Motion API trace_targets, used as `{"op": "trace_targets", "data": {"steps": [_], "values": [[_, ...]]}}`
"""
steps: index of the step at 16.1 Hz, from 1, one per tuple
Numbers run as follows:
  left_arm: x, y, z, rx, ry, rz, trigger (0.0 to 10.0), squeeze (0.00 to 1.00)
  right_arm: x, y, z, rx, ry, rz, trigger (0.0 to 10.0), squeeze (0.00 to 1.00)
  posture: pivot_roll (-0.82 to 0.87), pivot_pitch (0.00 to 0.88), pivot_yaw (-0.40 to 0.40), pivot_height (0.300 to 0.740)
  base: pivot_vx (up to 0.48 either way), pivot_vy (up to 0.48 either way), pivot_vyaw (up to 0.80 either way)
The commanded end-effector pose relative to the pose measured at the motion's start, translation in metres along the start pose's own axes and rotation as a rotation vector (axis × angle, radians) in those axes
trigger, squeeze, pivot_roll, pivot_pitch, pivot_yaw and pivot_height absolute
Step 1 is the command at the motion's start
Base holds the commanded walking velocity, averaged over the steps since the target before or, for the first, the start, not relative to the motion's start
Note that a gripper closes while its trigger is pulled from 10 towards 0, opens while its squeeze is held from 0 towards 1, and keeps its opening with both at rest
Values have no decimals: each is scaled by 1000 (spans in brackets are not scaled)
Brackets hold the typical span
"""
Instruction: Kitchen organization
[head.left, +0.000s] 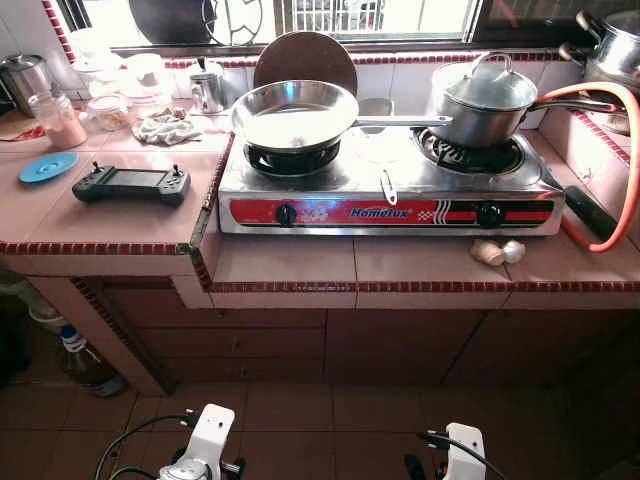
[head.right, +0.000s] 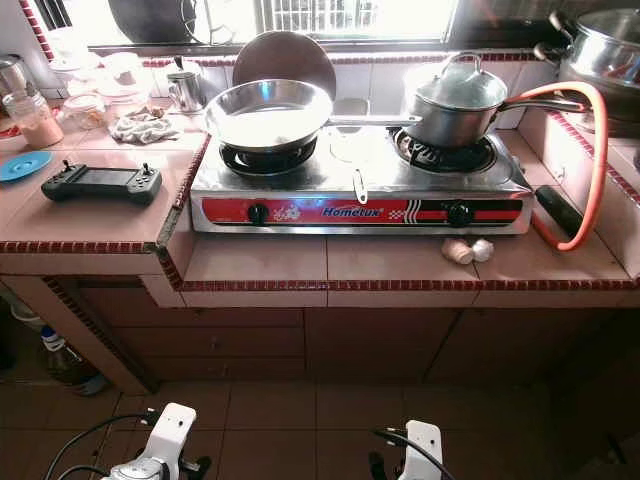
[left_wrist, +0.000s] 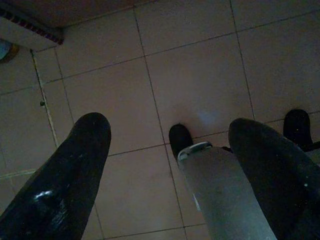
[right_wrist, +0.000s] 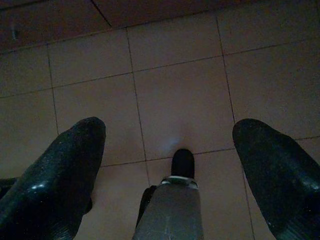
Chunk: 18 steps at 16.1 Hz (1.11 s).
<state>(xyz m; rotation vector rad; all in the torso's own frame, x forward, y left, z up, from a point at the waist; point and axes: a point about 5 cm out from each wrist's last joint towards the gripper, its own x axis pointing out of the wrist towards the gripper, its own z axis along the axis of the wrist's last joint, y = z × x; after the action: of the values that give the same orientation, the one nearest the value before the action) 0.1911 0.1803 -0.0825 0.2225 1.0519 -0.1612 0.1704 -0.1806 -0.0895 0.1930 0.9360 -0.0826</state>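
Down low, both arms hang over the brown tiled floor (head.left: 330, 440). The left tool (left_wrist: 167, 165) has its two black fingers wide apart with nothing between them, and so does the right tool (right_wrist: 167, 165). These wrist views are dark, so little more than floor tiles and a grey leg with a black foot can be made out.

Under the worktop (head.left: 290, 262) a bottle (head.left: 82, 362) sits in the shade, and its top is hard to see. On the worktop's front edge, in front of the stove's right knob, lie two small pale lumps (head.left: 497, 251); what they are cannot be told.

The steel stove (head.left: 390, 190) has two burners. An empty frying pan (head.left: 294, 114) sits on the left burner. A pot with a lid (head.left: 487, 103) sits on the right burner. An orange hose (head.left: 628, 170) loops up on the right side.

To the left lie a black game controller (head.left: 131, 183) and a blue lid (head.left: 47, 166). Farther back are a rag (head.left: 166, 128), a jar (head.left: 58, 120) and a small metal jug (head.left: 207, 90). The things by the window are washed out by bright light. A big pot (head.left: 612, 45) at the far right is cut off.
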Motion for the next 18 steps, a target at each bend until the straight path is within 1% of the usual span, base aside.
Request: {"op": "trace_targets", "data": {"steps": [1, 8, 18], "values": [[0, 2, -2, 10, 16, -4, 10000, 0, 0, 0, 0, 14, 0, -7, 10000, 0, 116, 0, 9, 740, 0, 0, 0], [0, 3, -2, 46, 20, -9, 10000, 0, 3, 11, 9, 29, -25, 27, 10000, 0, 119, 0, 10, 740, 0, 0, 0], [-1, 2, -3, 76, 24, -15, 10000, 0, 2, 8, 5, 29, -18, 18, 10000, 0, 112, 0, 14, 740, 0, 0, 0]]}}
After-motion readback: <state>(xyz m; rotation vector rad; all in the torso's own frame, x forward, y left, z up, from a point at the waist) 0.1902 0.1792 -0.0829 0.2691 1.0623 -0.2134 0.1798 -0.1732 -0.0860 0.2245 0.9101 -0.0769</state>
